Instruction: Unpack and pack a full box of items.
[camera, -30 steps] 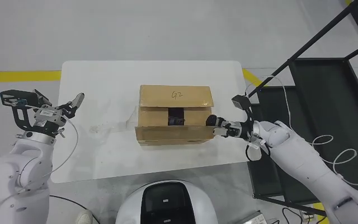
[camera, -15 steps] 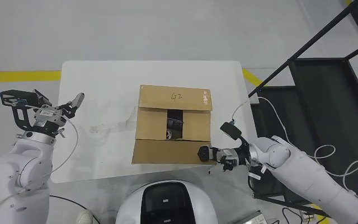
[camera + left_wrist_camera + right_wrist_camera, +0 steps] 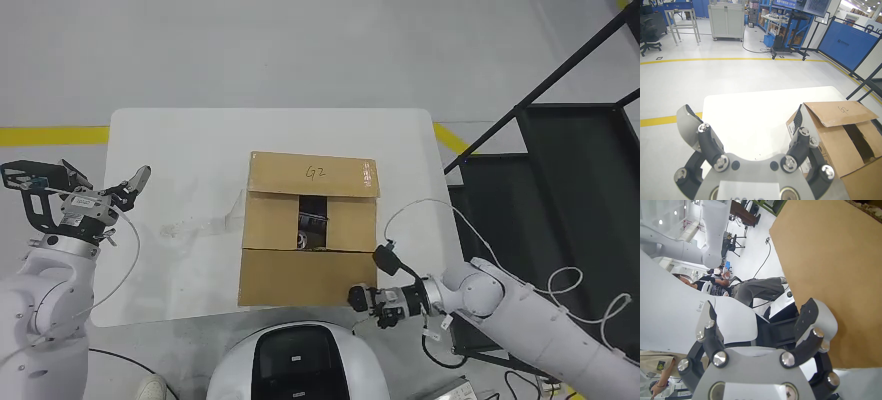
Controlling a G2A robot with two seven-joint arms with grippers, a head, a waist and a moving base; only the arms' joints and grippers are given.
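Note:
A cardboard box (image 3: pixel 270 215) stands in the middle of the white table (image 3: pixel 180 140). Its far flap (image 3: pixel 312 172) and near flap (image 3: pixel 300 277) lie folded outward. Two inner flaps leave a narrow gap (image 3: pixel 313 222) where dark items show. My right gripper (image 3: pixel 362 299) is open at the near flap's right front corner, by the table's front edge. In the right wrist view the right gripper (image 3: pixel 757 315) has one fingertip (image 3: pixel 808 313) against the brown flap (image 3: pixel 829 266). My left gripper (image 3: pixel 135 183) is open over the table's left edge, well clear of the box (image 3: pixel 838 136); the left gripper (image 3: pixel 743 119) holds nothing.
A black metal rack (image 3: pixel 560 150) stands close to the table's right side. A thin white cable (image 3: pixel 430 205) loops from the right arm above the table's right edge. Bare tabletop lies left of the box.
The near flap has swung outward and down toward the table's front edge. My right gripper moved from the box's right side to the flap's front corner. The left arm kept still.

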